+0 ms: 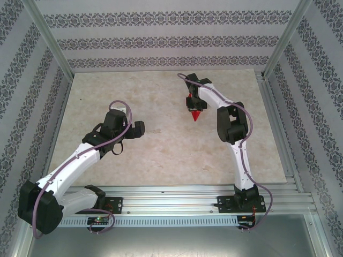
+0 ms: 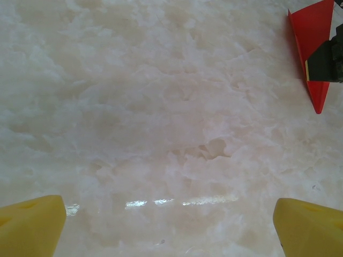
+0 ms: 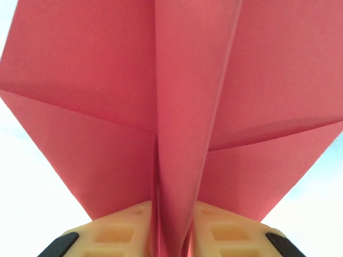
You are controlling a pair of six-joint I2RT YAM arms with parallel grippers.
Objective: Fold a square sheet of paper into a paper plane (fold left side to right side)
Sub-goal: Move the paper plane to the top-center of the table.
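Hanging wide apart over the marbled surface [image 1: 134,155], the left jaws contrast with the right jaws, clamped on the central ridge [image 3: 179,160] of the single red paper plane [image 1: 196,114], a pinch plain from the right wrist, its pointed tip [image 1: 195,120] plain from above.

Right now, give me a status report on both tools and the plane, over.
Right tool shut on paper plane centre ridge. Left tool open, holding nothing, over the table. No obstruction seen between them.
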